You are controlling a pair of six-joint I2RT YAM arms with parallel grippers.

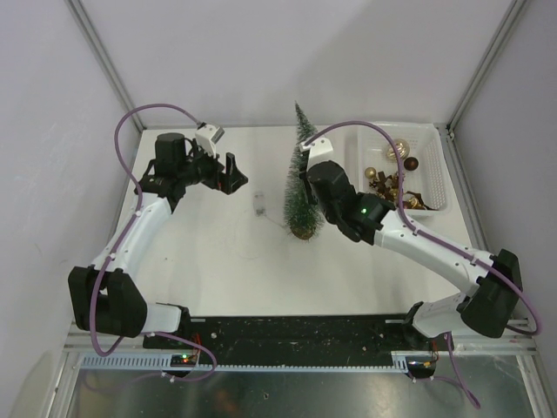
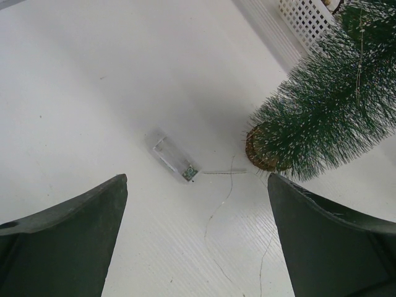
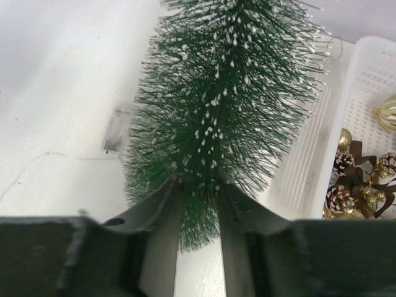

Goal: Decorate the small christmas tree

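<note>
Green frosted tree (image 1: pixel 302 207): upright on white table (image 1: pixel 218 279), just left of basket (image 1: pixel 440 178) | right gripper (image 3: pixel 198 182): jaws slightly apart, tree bristles between them | left gripper (image 2: pixel 197 178): jaws spread wide, above clear battery box (image 2: pixel 174 159)

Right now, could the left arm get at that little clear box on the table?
Probably yes: the left gripper hangs open near the clear box, nothing between them, and the small christmas tree stands aside.

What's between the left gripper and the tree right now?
A small clear box and its thin wire lie between the left gripper and the tree; clearest in the left wrist view.
</note>
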